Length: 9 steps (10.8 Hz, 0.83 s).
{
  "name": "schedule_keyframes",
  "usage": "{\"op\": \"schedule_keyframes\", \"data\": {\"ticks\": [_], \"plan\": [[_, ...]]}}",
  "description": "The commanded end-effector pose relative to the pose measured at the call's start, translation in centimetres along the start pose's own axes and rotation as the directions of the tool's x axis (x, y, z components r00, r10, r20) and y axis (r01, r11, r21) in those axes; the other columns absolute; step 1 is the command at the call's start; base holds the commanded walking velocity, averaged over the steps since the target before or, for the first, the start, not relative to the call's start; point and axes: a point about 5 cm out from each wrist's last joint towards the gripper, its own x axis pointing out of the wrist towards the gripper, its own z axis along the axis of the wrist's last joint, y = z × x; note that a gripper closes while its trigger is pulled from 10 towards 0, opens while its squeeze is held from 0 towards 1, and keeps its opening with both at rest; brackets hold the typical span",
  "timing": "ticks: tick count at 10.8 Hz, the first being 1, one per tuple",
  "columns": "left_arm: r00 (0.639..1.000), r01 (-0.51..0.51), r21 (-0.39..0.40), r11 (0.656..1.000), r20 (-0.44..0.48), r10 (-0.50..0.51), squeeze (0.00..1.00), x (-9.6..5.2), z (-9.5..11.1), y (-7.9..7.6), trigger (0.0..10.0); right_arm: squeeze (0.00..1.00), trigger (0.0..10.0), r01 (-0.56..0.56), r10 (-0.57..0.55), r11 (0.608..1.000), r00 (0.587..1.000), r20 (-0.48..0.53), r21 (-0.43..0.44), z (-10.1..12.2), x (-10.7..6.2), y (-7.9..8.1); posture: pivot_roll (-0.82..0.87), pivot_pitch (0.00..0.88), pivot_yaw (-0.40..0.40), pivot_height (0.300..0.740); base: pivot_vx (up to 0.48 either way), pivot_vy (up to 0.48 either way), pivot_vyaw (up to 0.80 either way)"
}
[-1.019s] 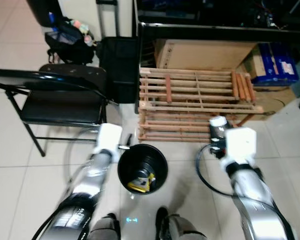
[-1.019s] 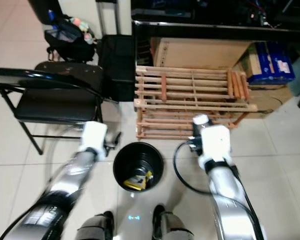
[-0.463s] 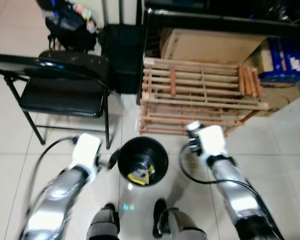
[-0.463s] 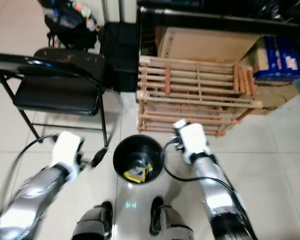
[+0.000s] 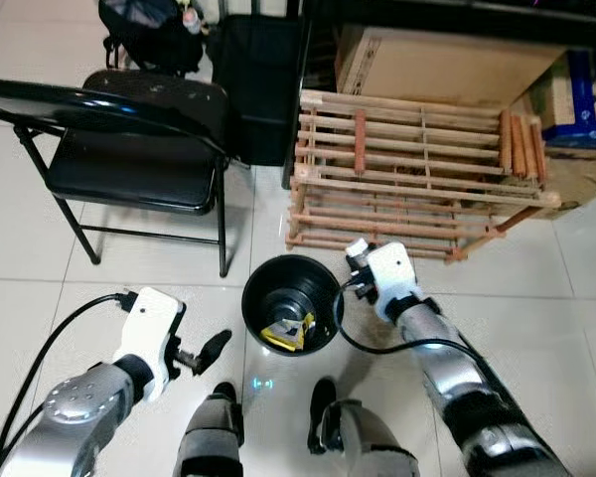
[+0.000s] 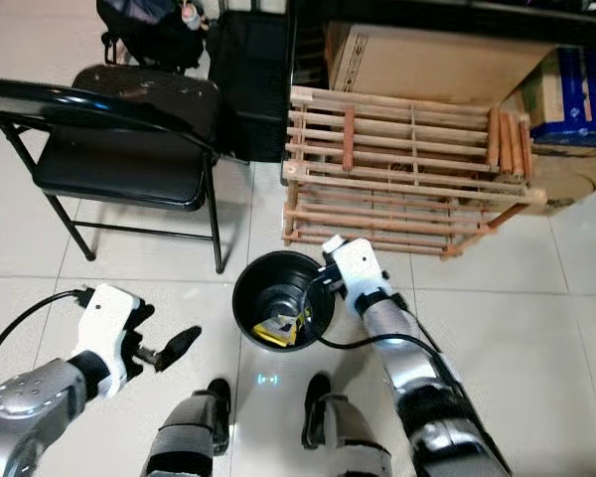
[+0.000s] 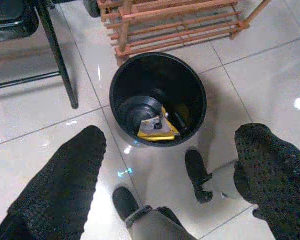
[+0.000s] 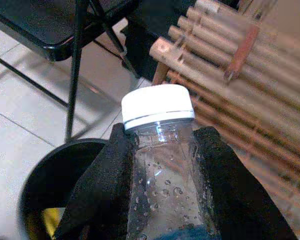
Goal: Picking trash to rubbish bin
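Your right hand (image 8: pixel 162 165) is clamped on a clear plastic bottle (image 8: pixel 162 175) with a white cap (image 8: pixel 157 106), one black finger (image 8: pixel 102 185) pressed to each side of its neck. It sits at the black rubbish bin's (image 5: pixel 263 288) rim, at about 2 o'clock of the opening; whether the bottle is fully over the opening is hard to judge. Your left hand (image 7: pixel 165 175) is spread wide and holds nothing, low at the bin's 8 o'clock. Yellow trash (image 7: pixel 157 129) lies inside. A wooden rack (image 5: pixel 417 179) stands at 12 o'clock.
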Motion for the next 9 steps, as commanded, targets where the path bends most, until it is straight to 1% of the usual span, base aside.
{"op": "schedule_keyframes", "data": {"ticks": [1,3,6,7,9], "plan": [[0.998,0.053,-0.022,0.998,-0.033,-0.054,0.0,-0.3,-0.7,-0.8,10.0,0.0,10.0,0.01,-0.007,0.999,0.999,-0.045,0.05,-1.3,-0.5,0.1,0.51,0.403,-0.095,0.74,0.0,0.0,0.0],[0.996,0.072,-0.03,0.997,-0.055,-0.073,0.0,-0.2,-0.9,-1.3,10.0,0.0,10.0,-0.018,0.025,0.996,0.997,-0.077,0.091,-1.8,-0.1,1.5,0.51,0.403,-0.095,0.74,0.0,0.0,0.0],[0.994,0.081,-0.029,0.996,-0.075,-0.083,0.0,-0.3,-1.0,-1.2,10.0,0.0,10.0,-0.093,0.1,0.989,0.993,-0.06,0.116,-1.1,0.9,4.2,0.52,0.405,-0.09,0.74,0.0,0.0,0.0],[0.993,0.083,-0.028,0.996,-0.078,-0.085,0.0,-0.3,-1.1,-1.2,10.0,0.0,10.0,-0.101,0.108,0.987,0.993,-0.048,0.125,-0.8,1.2,4.6,0.52,0.405,-0.09,0.74,0.0,0.0,0.0],[0.993,0.09,-0.027,0.996,-0.08,-0.092,0.0,-0.2,-1.1,-1.4,10.0,0.0,10.0,-0.112,0.118,0.979,0.993,-0.021,0.173,0.0,1.7,5.3,0.52,0.404,-0.089,0.74,0.0,0.0,0.0]]}}
